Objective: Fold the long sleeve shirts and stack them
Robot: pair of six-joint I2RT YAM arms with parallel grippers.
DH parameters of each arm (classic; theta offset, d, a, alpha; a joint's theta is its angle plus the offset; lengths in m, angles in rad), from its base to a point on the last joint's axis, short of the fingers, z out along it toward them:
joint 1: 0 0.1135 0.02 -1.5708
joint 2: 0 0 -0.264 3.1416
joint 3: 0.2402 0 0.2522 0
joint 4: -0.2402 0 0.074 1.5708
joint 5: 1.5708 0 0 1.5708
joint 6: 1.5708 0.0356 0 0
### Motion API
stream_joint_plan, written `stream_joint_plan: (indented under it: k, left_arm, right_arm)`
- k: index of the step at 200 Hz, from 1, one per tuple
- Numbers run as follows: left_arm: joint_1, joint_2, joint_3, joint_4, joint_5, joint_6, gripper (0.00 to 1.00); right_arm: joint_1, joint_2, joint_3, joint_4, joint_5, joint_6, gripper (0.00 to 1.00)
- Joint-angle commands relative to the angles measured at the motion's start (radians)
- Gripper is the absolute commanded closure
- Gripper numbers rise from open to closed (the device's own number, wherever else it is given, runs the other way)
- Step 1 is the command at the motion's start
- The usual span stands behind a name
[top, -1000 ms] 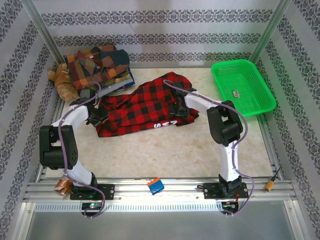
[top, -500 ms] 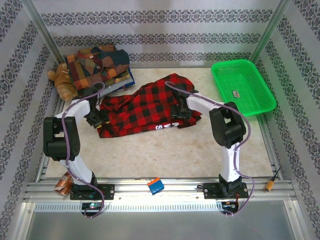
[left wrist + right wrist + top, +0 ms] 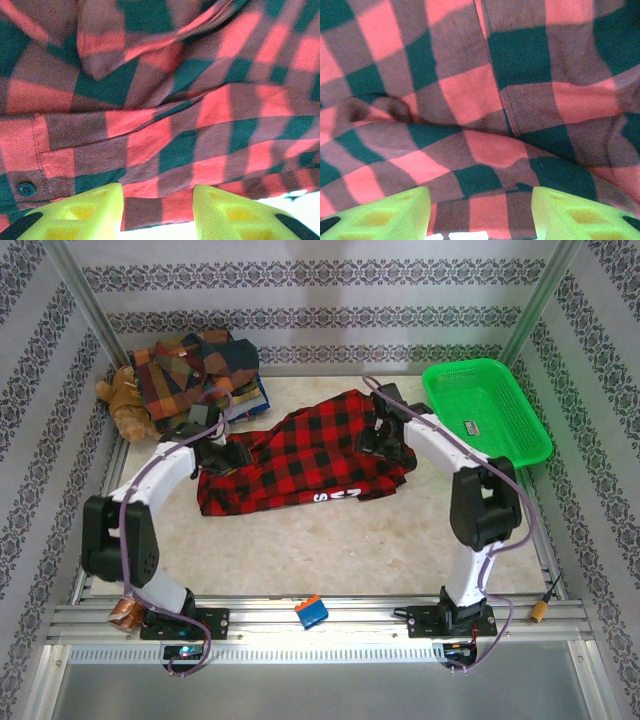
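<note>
Both sets of my jaws are over the red-and-black check shirt [image 3: 300, 460], which lies spread on the bench [image 3: 330, 550].
My left jaws stand apart at the shirt's left end, its hem lying across the gap between my yellow fingers [image 3: 85, 210]. My right jaws stand apart too, at its far right part near the green basket [image 3: 434, 410], with check cloth across their gap. White lettering shows along the near hem. The folded patchwork plaid shirts [image 3: 195, 365] sit stacked in the far left corner, beside the teddy bear [image 3: 125, 400].
</note>
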State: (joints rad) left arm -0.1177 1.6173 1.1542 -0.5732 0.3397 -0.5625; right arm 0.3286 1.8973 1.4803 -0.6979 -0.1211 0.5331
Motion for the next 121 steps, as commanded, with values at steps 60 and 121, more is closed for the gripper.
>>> stream_joint_plan:
  k: [60,121]
  left_arm:
    - [0.006,0.044,-0.206,0.052,-0.144,-0.011,0.6]
    - [0.01,-0.065,-0.36,0.029,-0.131,-0.01,0.61]
  right_arm:
    - [0.011,0.034,-0.214,0.028,0.112,0.081,0.5]
    - [0.064,-0.167,-0.472,0.035,0.16,0.146,0.51]
